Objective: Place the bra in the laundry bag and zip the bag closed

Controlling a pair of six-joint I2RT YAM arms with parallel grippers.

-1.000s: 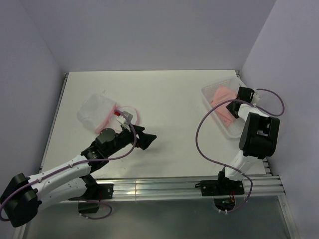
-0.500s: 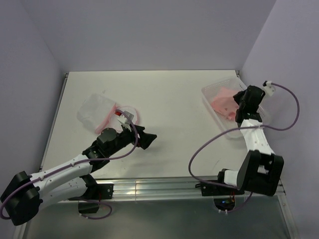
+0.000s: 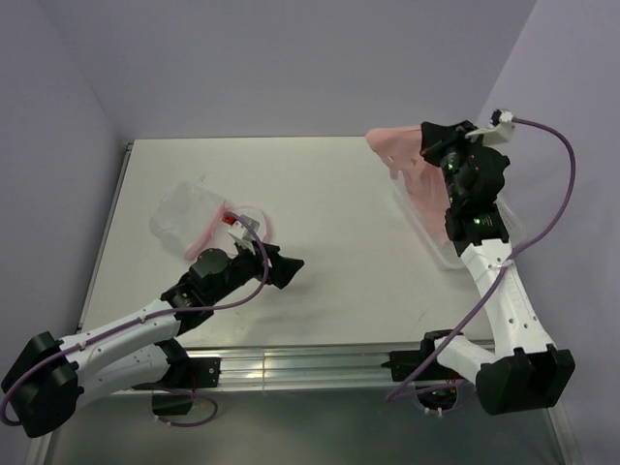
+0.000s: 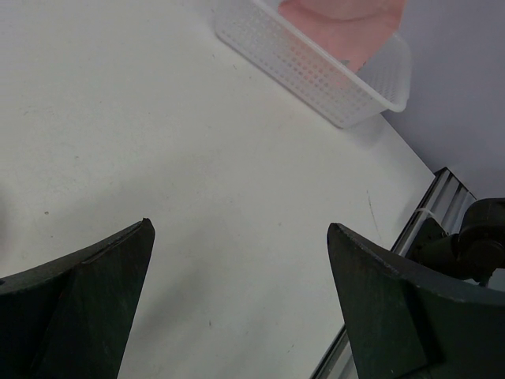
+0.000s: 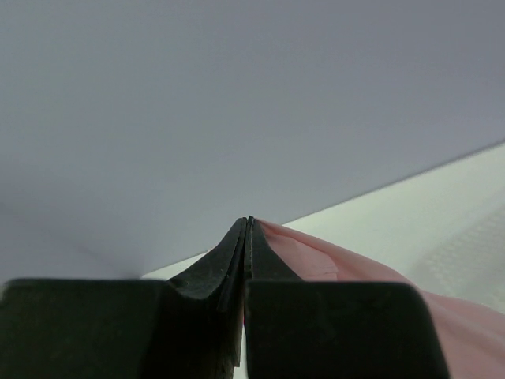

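Observation:
The bra (image 3: pixel 399 153) is a light-pink garment pinched in my right gripper (image 3: pixel 427 145), which is shut on it and holds it high above the white perforated basket (image 3: pixel 438 256). Its lower part hangs down toward the basket. In the right wrist view the shut gripper (image 5: pixel 248 225) pinches pink fabric (image 5: pixel 316 257). The laundry bag (image 3: pixel 184 218), a translucent mesh pouch with pink trim, lies at the left of the table. My left gripper (image 3: pixel 287 272) is open and empty, well above the table just right of the bag; it also shows in the left wrist view (image 4: pixel 238 229).
The left wrist view shows the basket (image 4: pixel 335 87) with pink fabric (image 4: pixel 339 24) at its far end. The aluminium rail (image 3: pixel 320 363) runs along the near table edge. Walls close the table at the back and right.
My right arm has risen and swung up, lifting the bra out of the basket. The left arm and the laundry bag have not moved.

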